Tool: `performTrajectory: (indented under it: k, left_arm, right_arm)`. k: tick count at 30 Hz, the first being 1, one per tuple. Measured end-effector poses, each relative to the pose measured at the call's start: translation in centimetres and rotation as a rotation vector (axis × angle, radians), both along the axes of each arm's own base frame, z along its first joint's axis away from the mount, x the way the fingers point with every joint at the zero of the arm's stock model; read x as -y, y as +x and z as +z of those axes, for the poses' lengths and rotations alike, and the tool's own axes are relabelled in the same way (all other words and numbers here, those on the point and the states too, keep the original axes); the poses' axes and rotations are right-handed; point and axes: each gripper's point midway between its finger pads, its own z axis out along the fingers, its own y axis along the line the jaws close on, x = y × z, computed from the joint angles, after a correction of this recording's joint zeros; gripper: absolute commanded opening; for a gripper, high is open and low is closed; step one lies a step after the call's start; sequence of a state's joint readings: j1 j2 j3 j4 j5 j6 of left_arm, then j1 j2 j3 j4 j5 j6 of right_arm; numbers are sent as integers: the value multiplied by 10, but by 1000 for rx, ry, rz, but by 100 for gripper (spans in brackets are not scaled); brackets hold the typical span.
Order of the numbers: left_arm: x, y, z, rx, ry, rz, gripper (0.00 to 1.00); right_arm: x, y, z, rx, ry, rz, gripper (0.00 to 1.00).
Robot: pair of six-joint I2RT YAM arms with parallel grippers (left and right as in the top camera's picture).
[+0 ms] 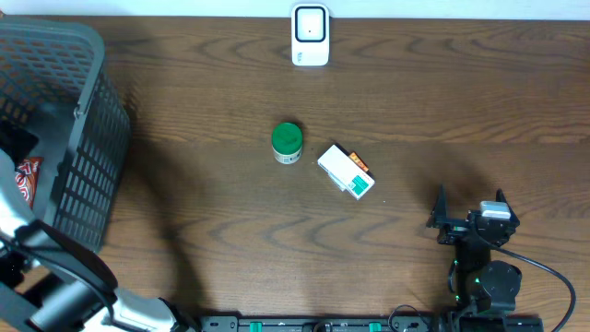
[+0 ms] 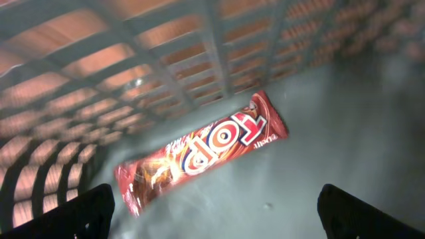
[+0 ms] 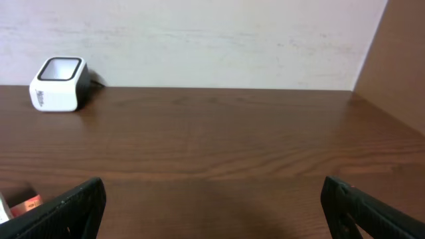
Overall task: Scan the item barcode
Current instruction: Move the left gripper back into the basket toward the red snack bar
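1. Black fingertips (image 2: pixel 73 216) of the left hand (image 2: pixel 212 212) show at the two bottom corners of the left wrist view. They are spread wide with nothing between them. The hand hangs inside the basket, above its floor.
2. Just beyond lies what I take to be the item to scan, a red glossy film-wrapped snack bar (image 2: pixel 199 154) with white lettering. It lies flat on the floor of the grey plastic lattice basket (image 2: pixel 219 60), close to one wall and slanted against the line of the fingers.
3. The bar is probably light, with a crinkly, slippery wrapper over a stiff core that could snap if squeezed hard.
   - It lies low, so the fingers must reach almost to the floor.
   - The best hold is across the narrow width near the middle, not on the flimsy crimped ends.
   - The wrist likely needs turning first.
   - No barcode shows, so it may be on the underside.
4. The right hand (image 1: pixel 470 212) sits near the front edge of the brown wooden surface (image 1: pixel 184 203), its fingers wide apart and holding nothing.
5. At mid-surface stand a green-lidded round jar (image 1: pixel 287 142) and a white carton with green and orange ends (image 1: pixel 346 171), near each other but apart.
6. Farthest off, at the back edge, is the white box-shaped barcode scanner (image 1: pixel 311 35), well apart from the basket.
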State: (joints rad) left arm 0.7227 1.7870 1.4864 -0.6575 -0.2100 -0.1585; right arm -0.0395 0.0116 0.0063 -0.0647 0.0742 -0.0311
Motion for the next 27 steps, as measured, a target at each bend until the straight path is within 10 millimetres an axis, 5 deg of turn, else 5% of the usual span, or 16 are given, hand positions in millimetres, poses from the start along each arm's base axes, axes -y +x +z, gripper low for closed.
performTrajectory:
  k: [10, 19, 24, 27]
  left_arm:
    - [-3, 23, -57, -235, 6, -442, 99]
    - [0, 21, -108, -347, -64, -554, 99]
    - [-2, 22, -108, -352, -58, -568, 99]
    - [-2, 24, -110, -349, -60, -568, 85]
  right_arm:
    - [0, 0, 0, 0, 0, 0, 99]
    - [0, 0, 0, 0, 0, 0, 99]
    - [0, 0, 0, 0, 0, 0, 99]
    - [0, 0, 0, 0, 0, 0, 99]
